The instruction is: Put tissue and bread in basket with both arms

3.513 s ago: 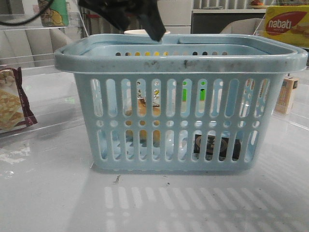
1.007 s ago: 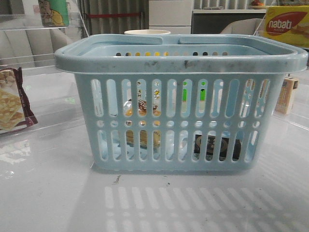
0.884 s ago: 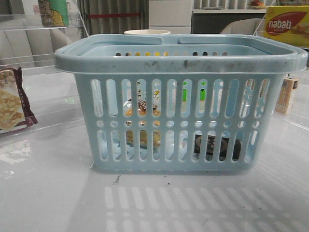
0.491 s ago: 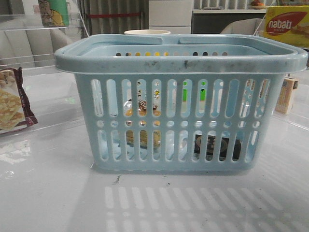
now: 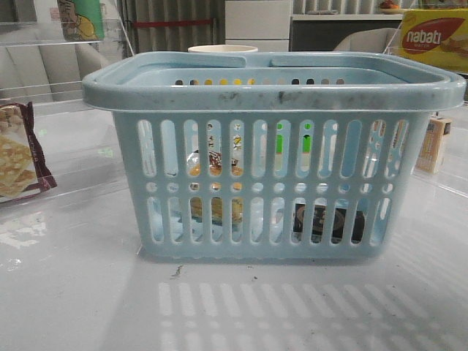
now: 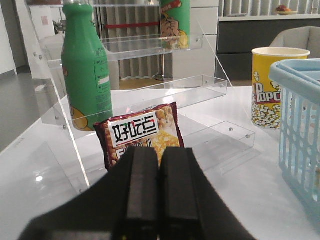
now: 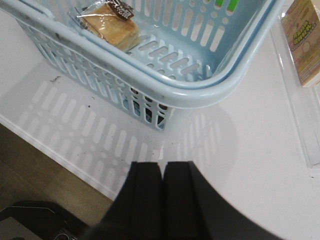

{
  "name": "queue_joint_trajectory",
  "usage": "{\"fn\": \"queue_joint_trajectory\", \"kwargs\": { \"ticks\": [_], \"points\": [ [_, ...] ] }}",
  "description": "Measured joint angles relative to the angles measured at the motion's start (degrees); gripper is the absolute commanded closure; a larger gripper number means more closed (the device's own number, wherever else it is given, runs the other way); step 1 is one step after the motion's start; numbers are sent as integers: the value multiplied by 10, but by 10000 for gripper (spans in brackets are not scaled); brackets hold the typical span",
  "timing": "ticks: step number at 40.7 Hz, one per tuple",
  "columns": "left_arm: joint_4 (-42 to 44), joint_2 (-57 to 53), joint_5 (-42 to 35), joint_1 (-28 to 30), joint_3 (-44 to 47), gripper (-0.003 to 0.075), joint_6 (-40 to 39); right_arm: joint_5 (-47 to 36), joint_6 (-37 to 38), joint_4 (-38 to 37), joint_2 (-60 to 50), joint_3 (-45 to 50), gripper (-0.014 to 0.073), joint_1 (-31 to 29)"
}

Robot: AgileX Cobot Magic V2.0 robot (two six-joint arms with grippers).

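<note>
Basket (image 5: pixel 274 91) fills the middle of the front view. Low inside it, the black tissue (image 5: pixel 327 221) shows through the slots at lower right, and the bread (image 5: pixel 213 208) at lower left. Both things look put away, so the job seems done. The left gripper (image 6: pixel 150 187) and right gripper (image 7: pixel 162 192) are pressed closed, holding nothing, away from the basket.

A glossy white table (image 5: pixel 80 292) carries the pale blue basket (image 5: pixel 274 91) at centre frame, a maroon-edged cracker packet (image 5: pixel 18 153) at left edge, and a small beige carton (image 5: pixel 433 144) at right.
</note>
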Motion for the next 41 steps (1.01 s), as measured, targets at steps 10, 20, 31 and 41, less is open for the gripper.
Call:
{"fn": "queue_joint_trajectory", "kwargs": {
  "ticks": [10, 20, 31, 41],
  "points": [
    [0, 0, -12, 2, 0, 629, 0, 1, 0, 0, 0, 0, 538, 0],
    [0, 0, -12, 2, 0, 629, 0, 1, 0, 0, 0, 0, 538, 0],
    [-1, 0, -12, 2, 0, 629, 0, 1, 0, 0, 0, 0, 538, 0],
    [-1, 0, -13, 3, 0, 629, 0, 1, 0, 0, 0, 0, 538, 0]
  ]
}}
